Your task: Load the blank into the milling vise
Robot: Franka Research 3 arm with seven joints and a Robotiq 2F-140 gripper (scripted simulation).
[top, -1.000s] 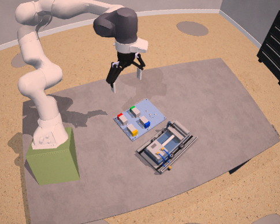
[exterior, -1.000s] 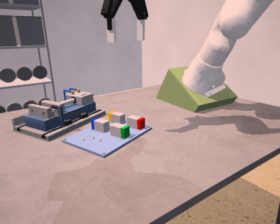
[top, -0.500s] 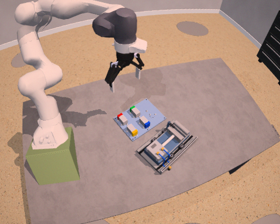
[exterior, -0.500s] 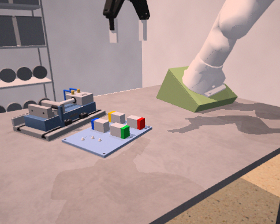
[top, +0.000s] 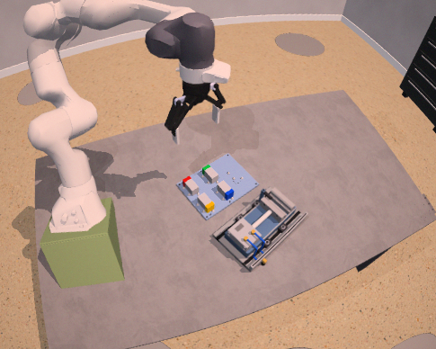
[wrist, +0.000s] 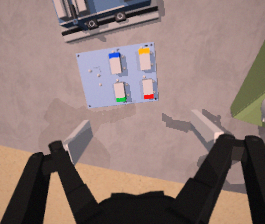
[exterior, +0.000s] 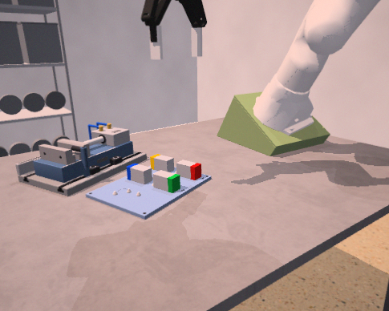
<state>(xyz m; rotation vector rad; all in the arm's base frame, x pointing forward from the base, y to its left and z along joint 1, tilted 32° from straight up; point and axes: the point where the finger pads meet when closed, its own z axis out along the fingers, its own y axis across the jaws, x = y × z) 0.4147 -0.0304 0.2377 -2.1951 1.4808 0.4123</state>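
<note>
The blank with the green end [top: 211,174] [exterior: 161,180] [wrist: 119,90] lies on the light blue infeed plate [top: 242,170] [exterior: 107,197] [wrist: 85,90]. Its green end faces away from the vise. The milling vise [top: 260,225] [exterior: 83,160] [wrist: 114,14] stands beside the plate. Its fixed jaw [top: 278,203] [exterior: 55,155] is the block without hoses; the other jaw [top: 244,235] [exterior: 112,136] carries blue hoses. The work stop [top: 263,193] [exterior: 84,157] stands at the jaws' end by the plate. My gripper [top: 196,129] [exterior: 176,49] [wrist: 139,123] is open and empty, high above the table.
On the plate also lie the red-ended blank [top: 191,186] [exterior: 185,168] [wrist: 148,87], the yellow-ended blank [top: 205,201] [exterior: 164,163] [wrist: 145,62] and the blue-ended blank [top: 224,188] [exterior: 140,175] [wrist: 115,65]. Small pale pegs stand at the plate's other side. The green robot base block [top: 84,258] [exterior: 244,124] [wrist: 255,82] stands apart from the plate.
</note>
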